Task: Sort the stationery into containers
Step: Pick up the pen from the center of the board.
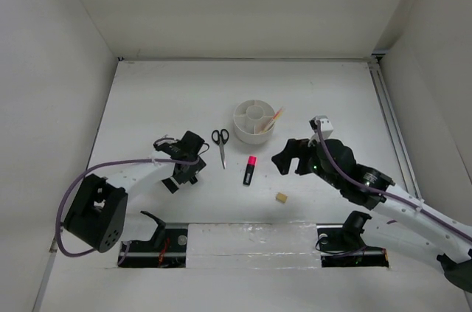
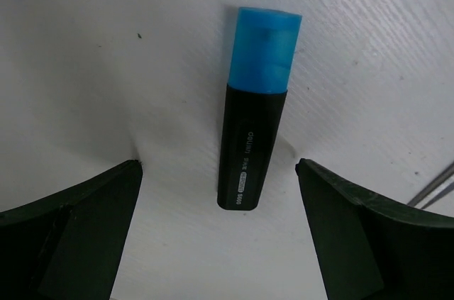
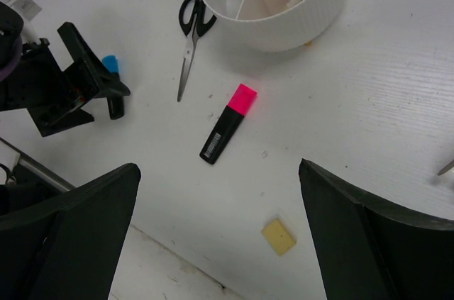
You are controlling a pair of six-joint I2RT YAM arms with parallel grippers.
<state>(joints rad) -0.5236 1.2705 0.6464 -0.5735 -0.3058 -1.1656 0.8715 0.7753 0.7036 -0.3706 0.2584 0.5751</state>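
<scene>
Two sets of jaws on this worktop [image 1: 162,91], I count. What's at the far left?

On that side the left gripper [image 1: 184,161] sits low over the blue-capped highlighter [image 2: 252,137]. Its jaws are spread wide. The highlighter lies flat between them, touching neither finger, with its cap pointing away from the wrist.

So nothing is gripped there. What's next along?

Just right of that gripper, the black-handled scissors [image 1: 220,144] lie closed on the worktop, handles toward the far side and blades toward the arms. Beyond them, to the right, stands the round white organiser [image 1: 254,122]. A thin yellow pen [image 1: 274,116] leans out of a compartment on its right side.

And nearer the arms?

On the near side of the organiser, well clear of it, the pink-capped highlighter [image 1: 250,170] lies flat with its cap toward the organiser. The tan eraser [image 1: 281,197] is near it, to the right and closer to the arm bases.

Where does the right gripper stand?

Over the worktop, right of both those pieces, the right gripper [image 1: 284,158] has its jaws wide apart and holds nothing. From its wrist camera, the pink-capped highlighter and the eraser both show in the gap between the fingers, touching neither.
</scene>
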